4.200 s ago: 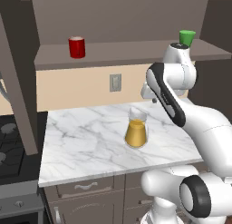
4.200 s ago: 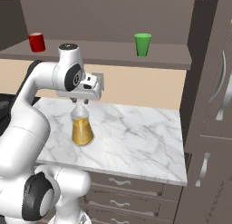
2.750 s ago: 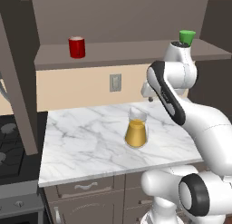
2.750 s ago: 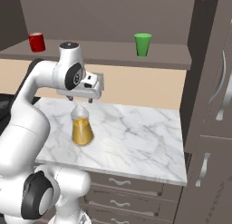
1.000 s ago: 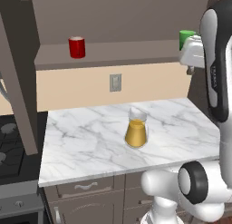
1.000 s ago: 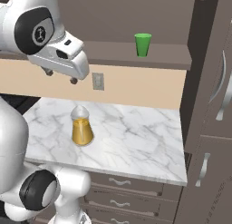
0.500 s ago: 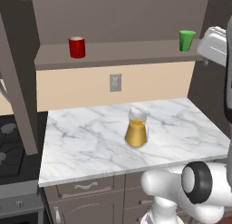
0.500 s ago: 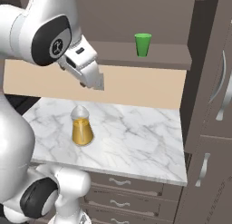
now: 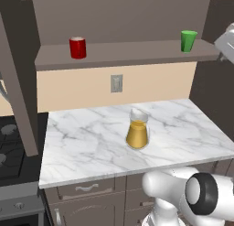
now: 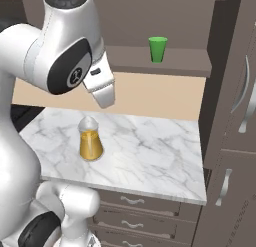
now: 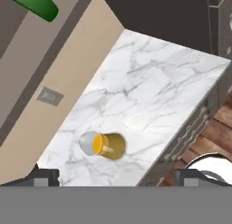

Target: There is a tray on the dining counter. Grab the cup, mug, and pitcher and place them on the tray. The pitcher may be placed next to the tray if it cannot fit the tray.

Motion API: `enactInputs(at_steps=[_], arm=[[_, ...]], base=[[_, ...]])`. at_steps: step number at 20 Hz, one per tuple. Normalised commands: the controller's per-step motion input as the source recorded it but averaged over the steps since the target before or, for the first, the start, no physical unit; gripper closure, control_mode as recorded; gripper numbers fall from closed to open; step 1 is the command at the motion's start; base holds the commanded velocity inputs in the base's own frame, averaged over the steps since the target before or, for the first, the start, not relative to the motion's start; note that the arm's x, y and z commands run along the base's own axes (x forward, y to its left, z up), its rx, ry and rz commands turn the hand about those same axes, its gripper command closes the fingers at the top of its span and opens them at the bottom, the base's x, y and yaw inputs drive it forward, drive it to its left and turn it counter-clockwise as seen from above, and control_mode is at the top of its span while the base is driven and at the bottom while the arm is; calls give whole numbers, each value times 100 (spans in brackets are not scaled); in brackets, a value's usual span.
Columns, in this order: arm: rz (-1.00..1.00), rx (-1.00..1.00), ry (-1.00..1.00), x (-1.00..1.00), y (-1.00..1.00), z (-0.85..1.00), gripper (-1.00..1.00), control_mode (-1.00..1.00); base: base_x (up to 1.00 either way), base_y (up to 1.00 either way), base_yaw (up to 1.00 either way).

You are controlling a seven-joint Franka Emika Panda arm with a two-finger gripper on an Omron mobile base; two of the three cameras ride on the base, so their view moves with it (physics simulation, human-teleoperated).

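The clear pitcher (image 9: 137, 133) (image 10: 91, 141) of orange liquid stands upright on a short marble top (image 9: 87, 142). From high above, the hand view looks down on the pitcher (image 11: 106, 145). My gripper (image 11: 118, 177) is open, its dark fingertips (image 11: 43, 177) wide apart with nothing between them. The green cup (image 9: 188, 40) (image 10: 158, 48) (image 11: 34, 3) sits at the right end of a brown wall shelf (image 9: 128, 52). The red mug (image 9: 77, 47) sits towards the shelf's left end. The tray and the dining counter are out of view.
The marble top (image 10: 150, 151) has drawers below. A stove (image 9: 9, 147) adjoins it on the left, and a tall dark cabinet (image 10: 235, 116) on the right. A wall outlet (image 9: 116, 83) sits under the shelf. My white arm (image 10: 65, 56) rises over the counter's left part.
The arm has swung up and to the right, carrying the hand higher above the counter. Gripper stays open. Pitcher, cup and mug have not moved.
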Motion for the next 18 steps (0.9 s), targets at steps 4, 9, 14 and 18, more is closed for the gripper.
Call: enactInputs(at_steps=[4,9,14,18], arm=[[-18,25,-3,23,-38,0,-100,-100],[-12,25,-2,35,-37,0,-100,-100],[-7,22,0,40,-31,5,-100,-100],[-3,18,0,49,-27,10,-100,-100]], base=[[0,0,0],[0,0,0],[0,0,0],[0,0,0]])
